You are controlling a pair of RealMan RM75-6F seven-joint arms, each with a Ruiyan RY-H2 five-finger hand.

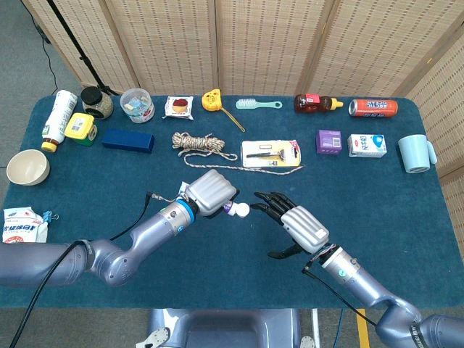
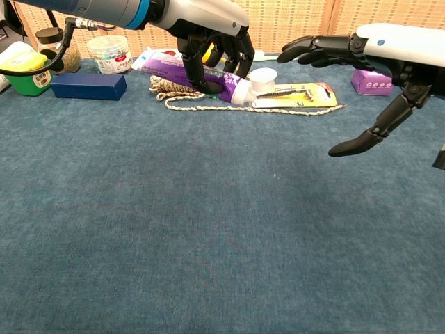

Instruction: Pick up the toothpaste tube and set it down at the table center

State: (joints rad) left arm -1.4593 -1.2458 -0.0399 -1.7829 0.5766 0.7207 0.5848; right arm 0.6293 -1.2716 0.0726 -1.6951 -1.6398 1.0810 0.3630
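My left hand grips the purple toothpaste tube around its middle, above the cloth near the table's centre. The tube lies roughly level, its white cap pointing to the right. In the head view most of the tube is hidden under the hand and only the cap end shows. My right hand hovers open just right of the cap, fingers stretched toward it without touching, thumb hanging down.
Along the back stand a rope coil, a razor pack, a blue box, a purple box, a milk carton, a cup, bottles and a can. A bowl and a packet lie at the left edge.
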